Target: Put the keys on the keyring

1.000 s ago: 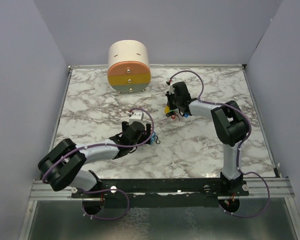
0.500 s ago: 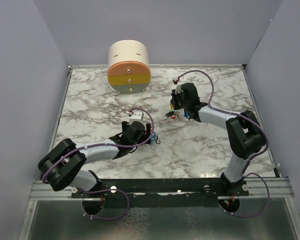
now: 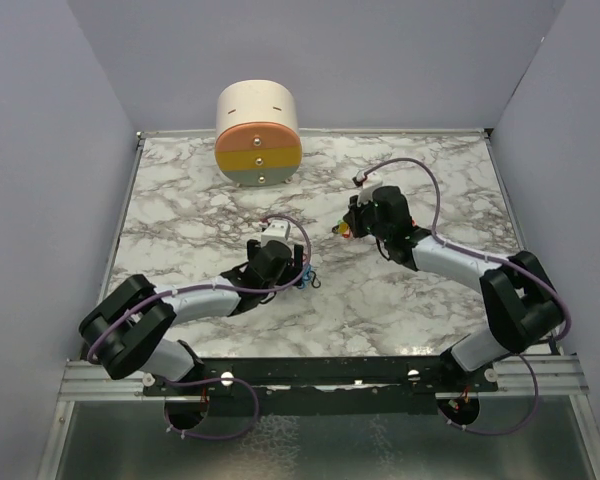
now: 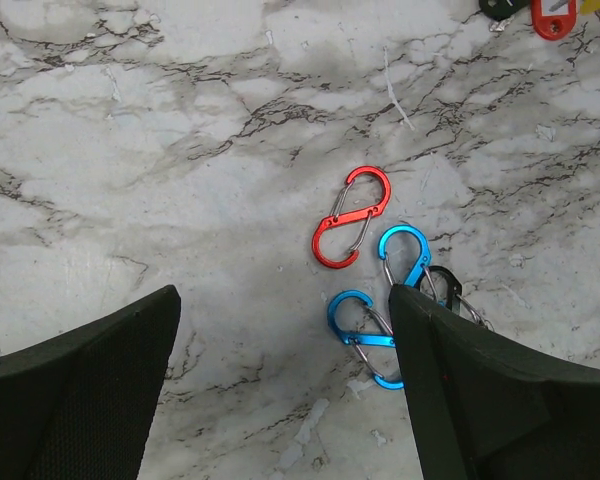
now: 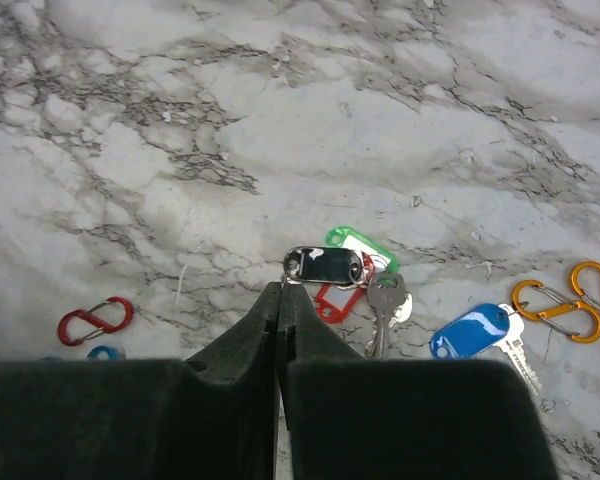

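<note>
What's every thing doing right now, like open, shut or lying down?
Left end effector: open, holding nothing.
Black silver-rimmed key tag: lying over green tag and red tag.
Right end effector: shut, tips by that black tag.
Blue-tagged metal key: lying flat, loose.
Red S-shaped metal clip: lying flat, gates shut.
Round cream drawer box: drawers shut.

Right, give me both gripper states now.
Left gripper: open, nothing between its fingers.
Right gripper: shut, tips against the dark tag; whether it grips the tag cannot be told.
</note>
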Action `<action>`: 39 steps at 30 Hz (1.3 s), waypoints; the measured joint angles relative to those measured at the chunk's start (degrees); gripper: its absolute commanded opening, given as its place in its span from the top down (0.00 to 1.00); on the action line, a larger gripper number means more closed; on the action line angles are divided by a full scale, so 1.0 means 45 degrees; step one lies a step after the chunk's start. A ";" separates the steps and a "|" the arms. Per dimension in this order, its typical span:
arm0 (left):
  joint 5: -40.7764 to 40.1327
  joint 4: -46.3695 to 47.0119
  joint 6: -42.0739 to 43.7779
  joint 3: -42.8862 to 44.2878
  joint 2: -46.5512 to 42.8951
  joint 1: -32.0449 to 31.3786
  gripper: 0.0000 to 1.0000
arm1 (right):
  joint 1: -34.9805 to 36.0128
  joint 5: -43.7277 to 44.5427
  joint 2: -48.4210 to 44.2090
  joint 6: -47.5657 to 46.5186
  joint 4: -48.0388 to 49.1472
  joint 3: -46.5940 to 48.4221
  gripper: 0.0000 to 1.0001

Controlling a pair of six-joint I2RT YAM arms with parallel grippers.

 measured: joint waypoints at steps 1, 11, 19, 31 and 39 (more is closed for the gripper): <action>0.0000 0.0049 0.0034 0.0063 0.0097 0.0000 0.14 | 0.0092 0.0000 -0.0359 0.0015 0.0000 -0.0185 0.99; -0.0296 0.0379 0.0476 0.0928 0.1462 0.0000 0.17 | 0.0457 -0.0063 -0.2234 0.0151 0.0049 -0.0690 0.99; -0.0855 0.0427 0.0811 0.1515 0.2259 0.0000 0.20 | 0.0510 -0.0083 -0.2239 0.0155 0.0044 -0.0787 0.99; -0.0889 0.0340 0.1049 0.1710 0.2856 0.0000 0.23 | 0.0510 -0.0083 -0.2409 0.0155 0.0044 -0.0806 0.99; -0.0865 0.0345 0.1137 0.2040 0.3254 0.0000 0.29 | 0.0510 -0.0083 -0.2419 0.0155 0.0044 -0.0811 0.99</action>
